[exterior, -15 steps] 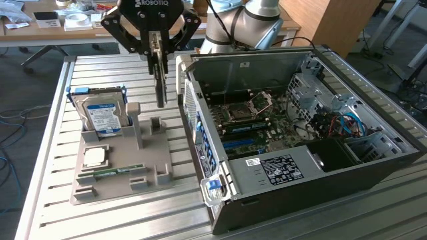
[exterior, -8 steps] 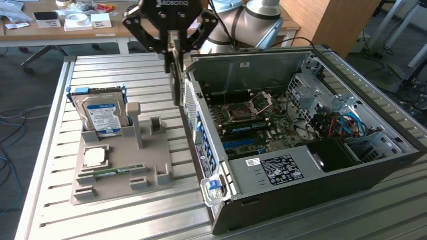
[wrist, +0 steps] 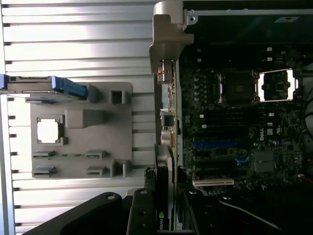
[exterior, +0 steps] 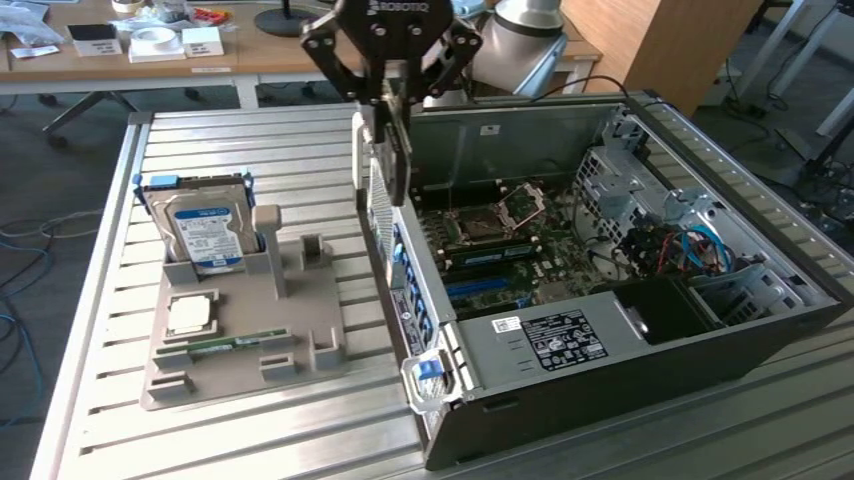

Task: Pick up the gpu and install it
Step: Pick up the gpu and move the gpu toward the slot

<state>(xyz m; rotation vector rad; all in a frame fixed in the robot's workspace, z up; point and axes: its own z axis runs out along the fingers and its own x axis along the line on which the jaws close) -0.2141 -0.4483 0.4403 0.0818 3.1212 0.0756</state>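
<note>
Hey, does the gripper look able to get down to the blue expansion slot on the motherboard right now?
Probably yes. The computer case lies open, nothing covers the blue slot, and the gripper, shut on the gpu, hangs over the case's rear edge.

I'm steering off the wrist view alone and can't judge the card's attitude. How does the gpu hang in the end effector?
Observer: In the exterior view the gpu hangs on edge with its long side horizontal. The end effector is clamped on its top, at the case wall on the exterior view's left.
Operator: What lies in the case past the slots?
Observer: A grey box with a dark label fills that end.
Operator: And on the holder?
Observer: A hard drive stands upright in the holder, showing a blue-white label.
</note>
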